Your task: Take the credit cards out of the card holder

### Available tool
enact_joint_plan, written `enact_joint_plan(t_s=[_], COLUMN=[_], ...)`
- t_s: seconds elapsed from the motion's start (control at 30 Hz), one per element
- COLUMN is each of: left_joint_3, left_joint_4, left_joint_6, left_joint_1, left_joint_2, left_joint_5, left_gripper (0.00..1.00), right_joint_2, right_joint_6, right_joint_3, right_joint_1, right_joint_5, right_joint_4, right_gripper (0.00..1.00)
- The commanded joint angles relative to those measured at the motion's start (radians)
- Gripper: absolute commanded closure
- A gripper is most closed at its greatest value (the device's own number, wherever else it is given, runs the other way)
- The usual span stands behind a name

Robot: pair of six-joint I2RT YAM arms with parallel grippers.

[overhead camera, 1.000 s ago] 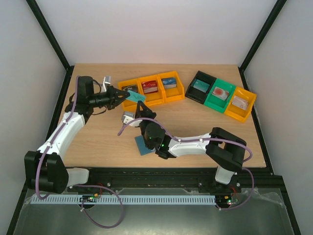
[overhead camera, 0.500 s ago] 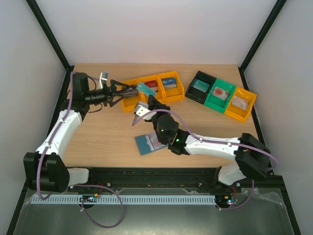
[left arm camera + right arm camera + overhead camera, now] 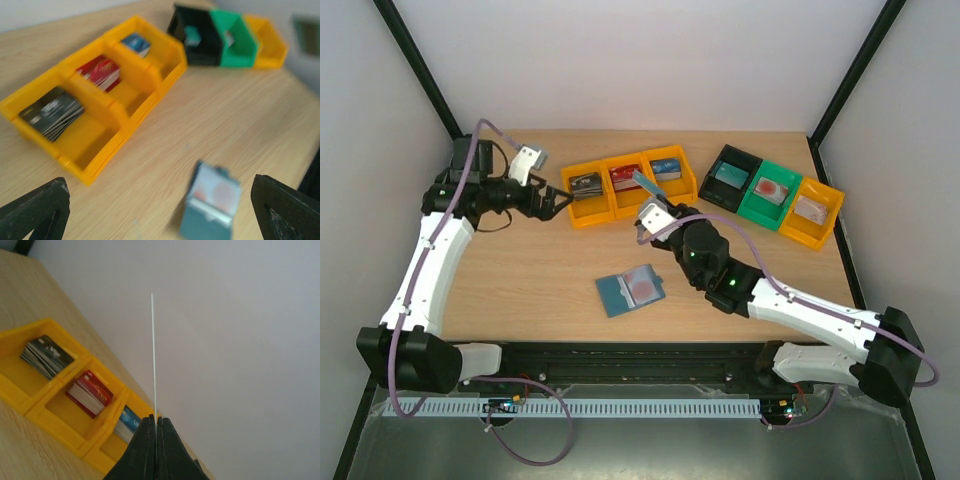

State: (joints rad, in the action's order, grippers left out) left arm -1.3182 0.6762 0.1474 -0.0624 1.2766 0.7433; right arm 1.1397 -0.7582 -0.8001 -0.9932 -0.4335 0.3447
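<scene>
L gripper (image 3: 558, 200) hovers at 9 o'clock of the triple yellow bin (image 3: 610, 212), jaws wide, nothing betw. them. We see card stacks (image 3: 626, 177) in all 3 compartments. Card holder (image 3: 620, 295) lies open & flat on the table (image 3: 520, 280), at the bin's 6 o'clock, w/ a red-and-white card (image 3: 642, 285) in its sleeve. R gripper (image 3: 647, 196), at the holder's 12 o'clock, pinches a teal card (image 3: 640, 181) upright. Black bin (image 3: 708, 190), green bin (image 3: 760, 215) & single yellow bin (image 3: 803, 237) sit at 3 o'clock.

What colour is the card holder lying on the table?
Teal-blue card holder; the top view shows it best.
</scene>
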Motion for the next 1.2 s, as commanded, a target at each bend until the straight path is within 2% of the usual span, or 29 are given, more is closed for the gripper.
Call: enact_joint_plan(t_s=[0.0, 0.1, 0.23, 0.3, 0.4, 0.57, 0.9, 0.97, 1.07, 1.17], left_joint_3=[0.0, -0.006, 0.007, 0.011, 0.07, 0.128, 0.24, 0.24, 0.231, 0.204], left_joint_4=[0.238, 0.291, 0.248, 0.281, 0.247, 0.211, 0.092, 0.085, 0.09, 0.103], left_joint_6=[0.385, 0.459, 0.403, 0.41, 0.388, 0.369, 0.339, 0.331, 0.336, 0.343], left_joint_1=[-0.012, -0.014, -0.018, -0.042, -0.081, -0.099, -0.099, -0.098, -0.098, -0.099], left_joint_2=[0.0, 0.042, 0.095, 0.104, 0.071, 0.067, 0.033, 0.036, 0.044, 0.074], left_joint_5=[-0.244, -0.339, -0.461, -0.419, -0.379, -0.351, -0.314, -0.298, -0.257, -0.233], left_gripper=[0.01, 0.0, 0.01, 0.01, 0.01, 0.0, 0.01, 0.01, 0.01, 0.01], right_joint_2=[-0.034, -0.05, -0.063, -0.061, -0.054, 0.009, 0.277, 0.33, 0.424, 0.465], right_joint_6=[0.091, 0.112, 0.141, 0.128, 0.099, 0.09, -0.057, -0.084, -0.158, -0.233], right_joint_3=[0.017, 0.025, 0.012, 0.009, 0.001, -0.104, -0.355, -0.411, -0.496, -0.504], right_joint_1=[0.073, 0.122, 0.179, 0.201, 0.268, 0.486, 0.824, 0.854, 0.866, 0.866], right_joint_5=[0.055, 0.071, 0.11, 0.117, 0.152, 0.412, 0.692, 0.702, 0.639, 0.577], right_joint_4=[-0.106, -0.114, -0.142, -0.163, -0.191, -0.33, -0.541, -0.571, -0.635, -0.61], right_gripper=[0.98, 0.98, 0.98, 0.98, 0.98, 0.98, 0.98, 0.98, 0.98, 0.98])
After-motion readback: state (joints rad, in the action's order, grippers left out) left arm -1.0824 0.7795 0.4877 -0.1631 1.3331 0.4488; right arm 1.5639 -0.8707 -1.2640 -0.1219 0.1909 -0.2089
